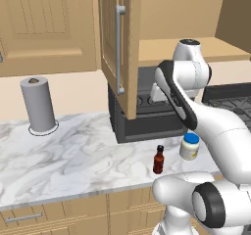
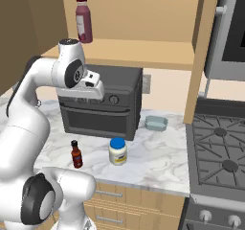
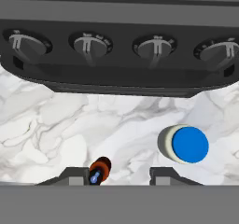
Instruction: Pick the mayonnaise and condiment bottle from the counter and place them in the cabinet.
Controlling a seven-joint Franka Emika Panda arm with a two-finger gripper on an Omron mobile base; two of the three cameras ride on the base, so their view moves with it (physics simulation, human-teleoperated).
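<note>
The end effector (image 3: 122,175), jaws parted and empty, is hovering above the tabletop (image 3: 56,125), needing descent onto the condiment bottle (image 3: 99,169) beside the mayonnaise (image 3: 189,144).

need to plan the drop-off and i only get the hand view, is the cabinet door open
Observer: Yes. In the right base view the cabinet stands open, its wooden shelf bare toward the right.
Operator: anything already on that shelf
Observer: One tall bottle with purple-red contents stands at the shelf's left end.
Operator: how high is the claw over the bottles
Observer: The claw hangs up level with the top of the dark toaster oven, well above the condiment bottle and the mayonnaise on the counter.
Operator: anything else on the counter near them
Observer: A small pale blue-grey dish sits behind the mayonnaise, right of the oven.
</note>
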